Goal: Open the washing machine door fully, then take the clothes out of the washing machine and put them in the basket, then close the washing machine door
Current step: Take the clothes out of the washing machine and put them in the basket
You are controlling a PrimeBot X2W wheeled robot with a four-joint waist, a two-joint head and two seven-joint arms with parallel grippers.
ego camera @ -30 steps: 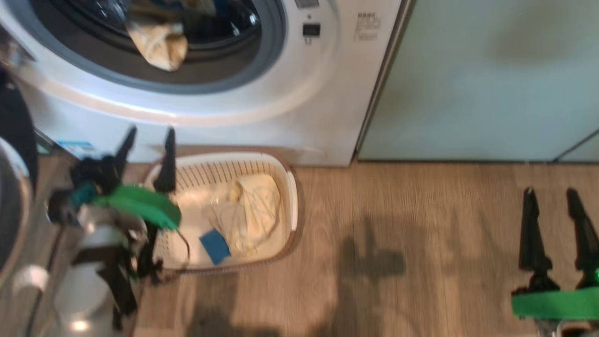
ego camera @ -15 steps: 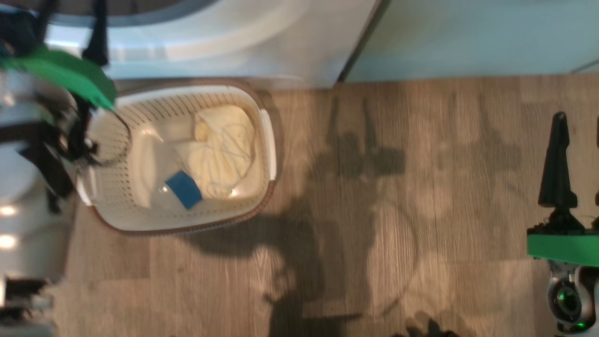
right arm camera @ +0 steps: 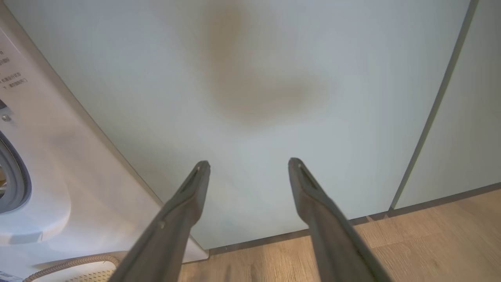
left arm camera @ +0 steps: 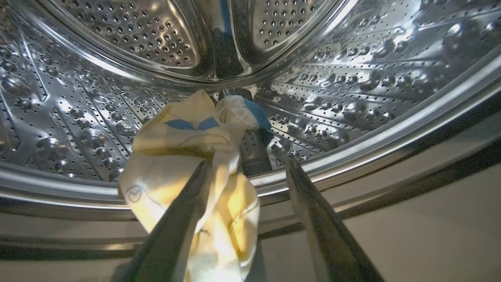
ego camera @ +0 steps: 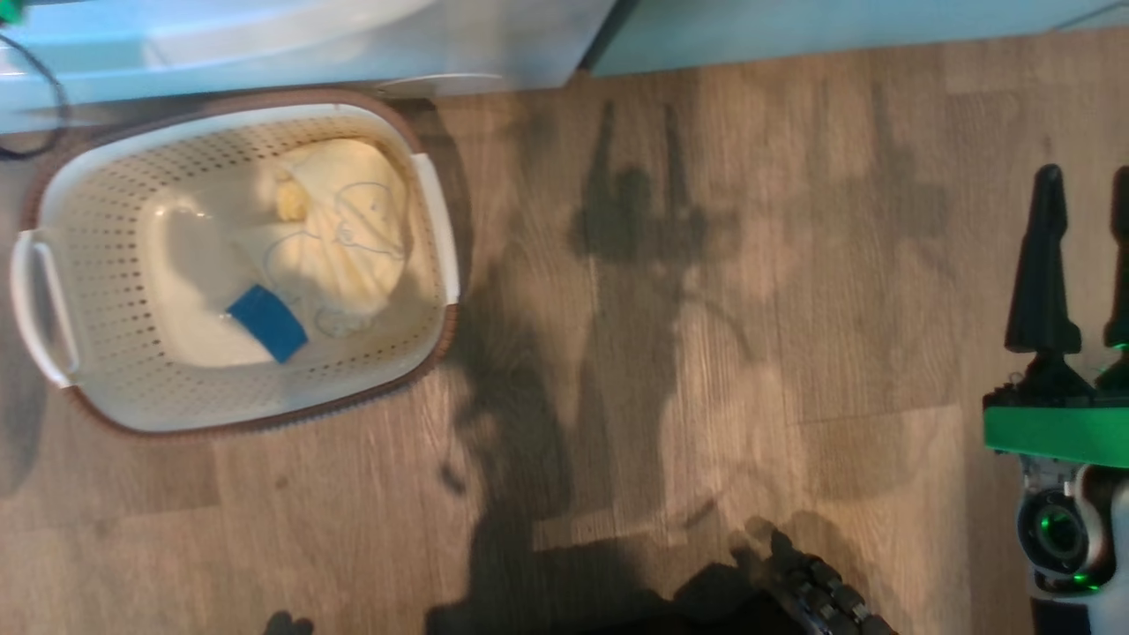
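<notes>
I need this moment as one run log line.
left claw: open, at yellow garment on drum lip | right claw: open, empty, facing cabinet | basket: pale clothes inside

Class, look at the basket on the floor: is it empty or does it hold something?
Not empty: the basket holds a cream garment with a blue patch.

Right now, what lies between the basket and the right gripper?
In the head view, bare wooden floor crossed by shadows lies between the basket and the right gripper.
</notes>
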